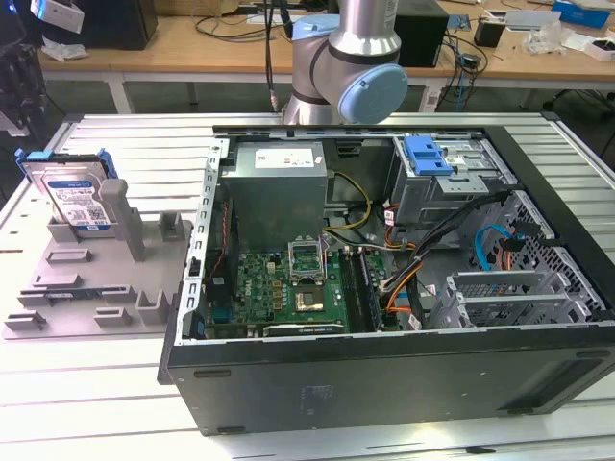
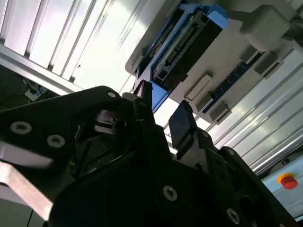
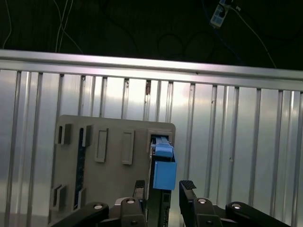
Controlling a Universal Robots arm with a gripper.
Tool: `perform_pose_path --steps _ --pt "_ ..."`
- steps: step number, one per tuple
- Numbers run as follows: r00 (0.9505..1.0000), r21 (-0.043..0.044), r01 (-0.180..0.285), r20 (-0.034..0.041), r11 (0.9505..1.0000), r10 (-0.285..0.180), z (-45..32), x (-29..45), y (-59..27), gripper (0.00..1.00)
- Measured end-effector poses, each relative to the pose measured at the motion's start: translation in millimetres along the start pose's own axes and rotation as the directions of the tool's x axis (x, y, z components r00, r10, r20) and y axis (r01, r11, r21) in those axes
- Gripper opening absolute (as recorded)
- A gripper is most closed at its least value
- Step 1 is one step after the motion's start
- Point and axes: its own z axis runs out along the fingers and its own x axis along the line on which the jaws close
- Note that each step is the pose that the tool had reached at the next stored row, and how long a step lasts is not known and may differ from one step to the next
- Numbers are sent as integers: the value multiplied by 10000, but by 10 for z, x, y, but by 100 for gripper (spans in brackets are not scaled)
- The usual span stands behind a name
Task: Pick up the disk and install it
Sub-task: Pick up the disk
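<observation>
Black gripper fingers (image 3: 187, 187) fill the near edge of both wrist views, and the gripper (image 3: 163, 187) stands with its jaws spread apart and nothing clamped between them; in the second wrist view the gripper (image 2: 163, 101) is likewise parted, bright table showing past its tips. Beyond that gap, in line with it, sits the disk (image 3: 164, 172), seen edge-on with its blue carrier frame toward the first wrist view. In the second wrist view the disk (image 2: 189, 42) shows its dark connector edge inside the blue frame. It stands on edge, leaning slightly, in a slot of a grey holder fixture (image 1: 96, 288), with the disk (image 1: 77, 197) turning its blue-and-white label to the exterior view. The fixture lies on a slatted metal table (image 1: 96, 403) at the exterior view's left, just beside an open computer case (image 1: 384, 384). Inside the case are a green motherboard (image 1: 288, 288), a grey power-supply box (image 1: 279, 187) and a blue latch piece (image 1: 428, 154) on the drive cage. The robot arm (image 1: 351, 58) rises behind the case, with wooden benches (image 1: 192, 43) beyond.
</observation>
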Motion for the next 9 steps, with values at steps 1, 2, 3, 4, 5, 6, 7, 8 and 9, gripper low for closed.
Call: perform_pose_path --steps 1,2,3,4,5,6,7,8,9 --pt "10000 0 0 0 10000 0 8 1 0 42" --pt "10000 0 0 0 10000 0 24 2 -1 42" --pt "10000 -1 0 0 10000 0 31 2 -1 42" --pt "10000 -1 0 0 10000 0 36 2 -1 42" --pt "10000 -1 0 0 10000 0 39 2 -1 42" --pt "10000 -1 1 0 10000 -1 45 2 -1 42" --pt "10000 0 0 -1 10000 0 50 1 -1 42" --pt "10000 0 0 0 10000 0 54 1 -1 42" --pt "10000 0 0 0 10000 0 59 1 -2 42"
